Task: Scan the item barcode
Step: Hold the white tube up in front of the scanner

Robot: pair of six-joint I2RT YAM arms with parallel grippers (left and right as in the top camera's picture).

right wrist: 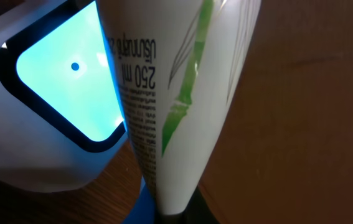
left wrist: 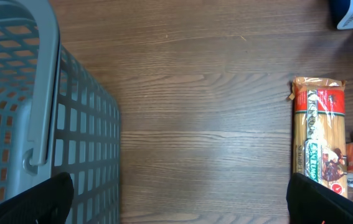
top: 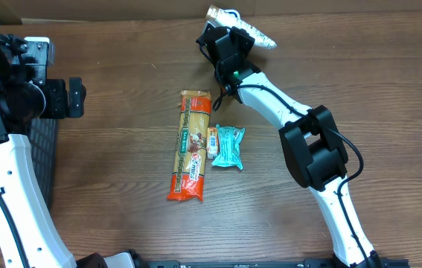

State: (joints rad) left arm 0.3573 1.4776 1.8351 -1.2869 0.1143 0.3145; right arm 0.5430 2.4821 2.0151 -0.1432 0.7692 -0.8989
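Tube [right wrist: 182, 93], white w/ green leaf print, is pinched at its lower end by right gripper [top: 233, 31] near far edge of table [top: 121, 223]. It's held close by scanner [right wrist: 58, 93], whose window glows cyan. Left gripper [left wrist: 179, 200] hangs w/ fingers spread wide, holding nothing, next to grey basket [left wrist: 39, 124]. Mid-table lies spaghetti pack [top: 190, 145], w/ small orange bar [top: 213, 141] & teal packet [top: 229, 145] just beside it.

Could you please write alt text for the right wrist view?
A white tube with green leaf print, marked 250 ml, fills the centre, held at the bottom edge by the right gripper. Beside it, a white scanner shows a glowing cyan window.
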